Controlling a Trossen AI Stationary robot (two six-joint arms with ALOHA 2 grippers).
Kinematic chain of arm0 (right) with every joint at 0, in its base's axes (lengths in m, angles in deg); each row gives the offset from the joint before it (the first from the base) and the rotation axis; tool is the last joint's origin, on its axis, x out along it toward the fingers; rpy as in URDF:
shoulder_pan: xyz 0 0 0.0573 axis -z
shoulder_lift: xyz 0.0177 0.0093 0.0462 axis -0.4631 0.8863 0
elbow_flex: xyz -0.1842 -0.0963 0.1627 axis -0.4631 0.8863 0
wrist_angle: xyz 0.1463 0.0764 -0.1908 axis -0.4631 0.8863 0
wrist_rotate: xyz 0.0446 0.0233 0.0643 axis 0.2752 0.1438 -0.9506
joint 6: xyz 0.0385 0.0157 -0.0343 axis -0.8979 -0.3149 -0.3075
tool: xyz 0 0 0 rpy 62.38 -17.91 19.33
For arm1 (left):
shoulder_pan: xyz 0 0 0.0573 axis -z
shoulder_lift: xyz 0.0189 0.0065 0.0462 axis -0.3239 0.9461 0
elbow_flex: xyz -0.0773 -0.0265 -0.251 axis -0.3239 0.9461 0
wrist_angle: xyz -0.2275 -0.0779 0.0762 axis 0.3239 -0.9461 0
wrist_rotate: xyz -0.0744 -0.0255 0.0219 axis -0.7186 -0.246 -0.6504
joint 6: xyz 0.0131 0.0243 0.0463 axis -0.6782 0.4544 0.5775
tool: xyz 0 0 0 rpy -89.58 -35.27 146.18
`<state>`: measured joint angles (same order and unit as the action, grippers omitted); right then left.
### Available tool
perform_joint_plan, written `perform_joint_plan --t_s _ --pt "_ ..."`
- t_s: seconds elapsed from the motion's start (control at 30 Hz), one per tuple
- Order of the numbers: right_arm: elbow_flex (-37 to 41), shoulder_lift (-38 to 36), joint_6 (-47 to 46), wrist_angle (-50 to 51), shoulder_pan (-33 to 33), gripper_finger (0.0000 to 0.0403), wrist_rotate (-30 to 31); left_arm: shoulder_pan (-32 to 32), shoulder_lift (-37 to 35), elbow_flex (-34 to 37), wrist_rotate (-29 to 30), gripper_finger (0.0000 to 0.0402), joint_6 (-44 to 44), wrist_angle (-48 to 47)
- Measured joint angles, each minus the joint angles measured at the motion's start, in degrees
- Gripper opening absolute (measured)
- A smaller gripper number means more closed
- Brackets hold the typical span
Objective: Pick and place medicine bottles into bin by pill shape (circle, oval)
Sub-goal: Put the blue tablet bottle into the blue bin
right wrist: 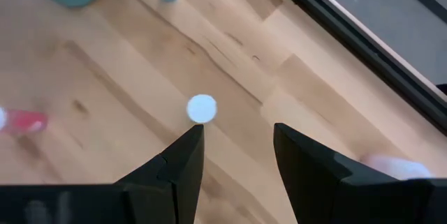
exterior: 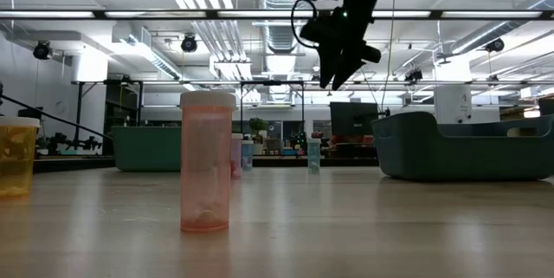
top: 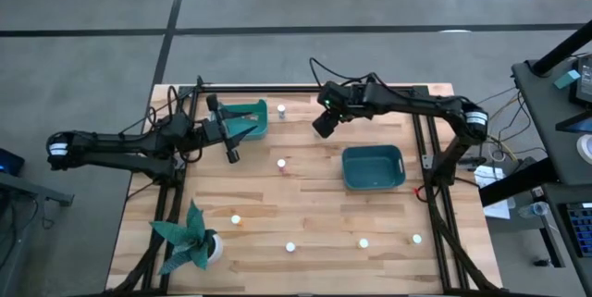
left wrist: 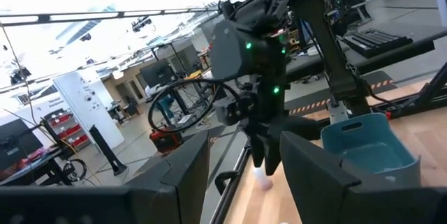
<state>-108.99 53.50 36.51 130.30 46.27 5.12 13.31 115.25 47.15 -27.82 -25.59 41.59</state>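
Medicine bottles (top: 282,163) stand scattered on the surface (top: 305,195), one capped bottle (right wrist: 202,108) just ahead of the right gripper (right wrist: 237,151), whose fingers are spread. Descending off-centre could topple it. Left gripper (left wrist: 244,172), spread, waits over the teal tray (top: 248,117).

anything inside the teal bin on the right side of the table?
In the high view the teal bin looks bare inside: no medicine bottles. The low view shows only its outer wall, so the floor is hidden there.

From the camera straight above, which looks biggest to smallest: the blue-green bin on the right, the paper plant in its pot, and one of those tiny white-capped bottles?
1. The teal bin looks largest.
2. The paper plant comes close behind, though its leaves spread even wider.
3. The medicine bottle mid-table is far smaller, just a white dot.
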Motion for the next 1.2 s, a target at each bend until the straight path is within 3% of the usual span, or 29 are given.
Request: perform_joint_plan --t_s 0.37,0.67,1.2 --pt "0.0 2.7 -2.9 -0.5 1.3 0.0167 -0.1 0.0 -0.2 0.3 0.3 0.016 0.3 0.0" --pt "0.0 5.3 -5.7 -5.6 1.4 0.02 -1.3 0.0 -0.2 1.0 3.1 0.016 1.7 -0.1" --pt "0.0 11.7 -8.8 -9.6 1.3 0.0201 -3.4 0.0 -0.2 1.2 3.3 0.016 2.8 -0.1"
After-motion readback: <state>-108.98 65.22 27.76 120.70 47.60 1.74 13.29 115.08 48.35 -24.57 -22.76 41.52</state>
